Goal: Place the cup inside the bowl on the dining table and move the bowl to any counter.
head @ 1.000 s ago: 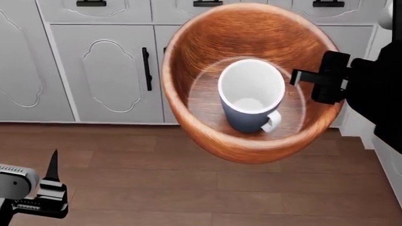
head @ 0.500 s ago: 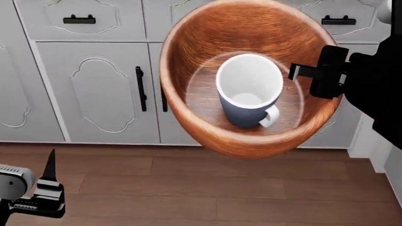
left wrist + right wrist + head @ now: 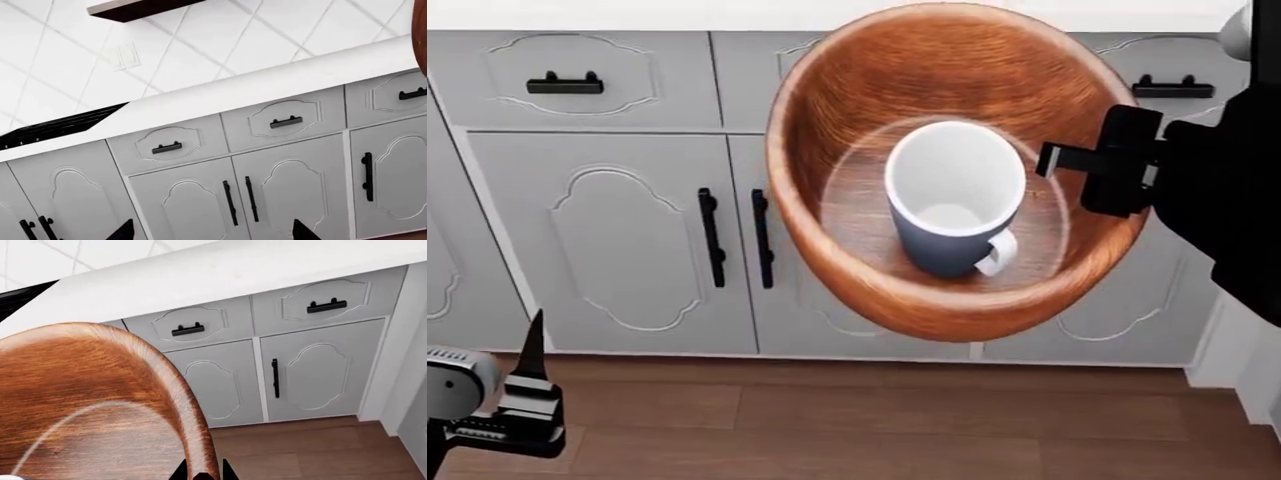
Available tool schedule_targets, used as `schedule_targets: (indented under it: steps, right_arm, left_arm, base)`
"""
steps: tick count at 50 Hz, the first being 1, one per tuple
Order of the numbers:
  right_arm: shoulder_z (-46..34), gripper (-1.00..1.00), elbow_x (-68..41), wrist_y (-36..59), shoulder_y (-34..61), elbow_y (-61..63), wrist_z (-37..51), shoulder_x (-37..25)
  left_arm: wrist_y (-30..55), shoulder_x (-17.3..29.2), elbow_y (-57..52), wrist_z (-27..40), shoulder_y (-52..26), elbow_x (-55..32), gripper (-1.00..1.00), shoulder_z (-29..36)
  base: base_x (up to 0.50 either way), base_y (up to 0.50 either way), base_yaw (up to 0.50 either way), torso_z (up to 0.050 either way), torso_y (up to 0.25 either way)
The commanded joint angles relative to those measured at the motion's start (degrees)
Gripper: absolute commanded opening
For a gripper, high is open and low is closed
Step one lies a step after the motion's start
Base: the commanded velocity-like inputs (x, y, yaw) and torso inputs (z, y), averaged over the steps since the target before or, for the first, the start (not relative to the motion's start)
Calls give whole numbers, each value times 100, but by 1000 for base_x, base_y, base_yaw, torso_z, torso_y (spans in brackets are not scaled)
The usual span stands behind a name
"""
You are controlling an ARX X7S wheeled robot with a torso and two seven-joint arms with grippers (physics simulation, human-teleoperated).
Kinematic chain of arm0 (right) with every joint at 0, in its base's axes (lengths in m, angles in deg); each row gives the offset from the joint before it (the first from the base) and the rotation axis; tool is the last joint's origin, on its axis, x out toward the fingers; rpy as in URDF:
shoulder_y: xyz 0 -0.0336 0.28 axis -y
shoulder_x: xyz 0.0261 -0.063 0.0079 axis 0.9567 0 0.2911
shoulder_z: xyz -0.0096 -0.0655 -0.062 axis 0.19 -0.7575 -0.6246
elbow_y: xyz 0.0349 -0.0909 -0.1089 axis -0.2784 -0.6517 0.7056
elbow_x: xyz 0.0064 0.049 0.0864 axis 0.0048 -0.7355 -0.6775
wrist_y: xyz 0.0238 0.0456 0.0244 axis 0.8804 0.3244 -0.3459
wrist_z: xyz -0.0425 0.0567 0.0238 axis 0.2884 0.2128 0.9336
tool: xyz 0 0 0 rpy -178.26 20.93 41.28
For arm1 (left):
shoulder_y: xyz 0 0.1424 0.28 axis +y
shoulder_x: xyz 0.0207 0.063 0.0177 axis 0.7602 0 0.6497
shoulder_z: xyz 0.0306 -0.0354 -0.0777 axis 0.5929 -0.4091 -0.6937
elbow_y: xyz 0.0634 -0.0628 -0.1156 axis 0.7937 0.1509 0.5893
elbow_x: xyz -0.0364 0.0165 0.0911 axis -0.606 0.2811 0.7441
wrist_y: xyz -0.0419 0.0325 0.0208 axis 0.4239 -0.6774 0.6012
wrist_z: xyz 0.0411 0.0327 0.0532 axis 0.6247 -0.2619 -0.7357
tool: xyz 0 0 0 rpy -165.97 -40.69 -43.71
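One cup (image 3: 956,195) upright in bowl (image 3: 868,120), frame centre | right claw (image 3: 1065,158) clamped on bowl rim | left claw (image 3: 212,231) apart, lower left

Cabinet fronts (image 3: 627,230) block the way ahead; the counter (image 3: 220,275) above lies open.

Bowl (image 3: 100,405) cut by frame edge (cup unseen there); left gripper (image 3: 521,400) partly cropped.

Domestic kitchen, simulated render.
Indicated by a run of grey panelled base cabinets (image 3: 627,240) with black bar handles (image 3: 286,121) and drawers, an off-white counter (image 3: 220,275) above, a diagonally tiled white wall (image 3: 220,45), a black cooktop (image 3: 60,127) set into the counter, and wood plank flooring (image 3: 868,425).
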Motion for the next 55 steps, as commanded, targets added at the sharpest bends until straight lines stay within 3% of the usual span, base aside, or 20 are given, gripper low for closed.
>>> schedule_targets:
  steps: [1,55]
  right_arm:
    - [48,-100,105,-94,-41,-14,-146,47]
    - [61,-100,-13,-108,-58,-30,-81,78]
  left_arm:
    - [-143,-3,-20,10,-44,-28,100,-107]
    - [497,141,-495,133,-528,-340,100,-207]
  base:
    - [492,0,0,0,10]
    - [472,0,0,0,1]
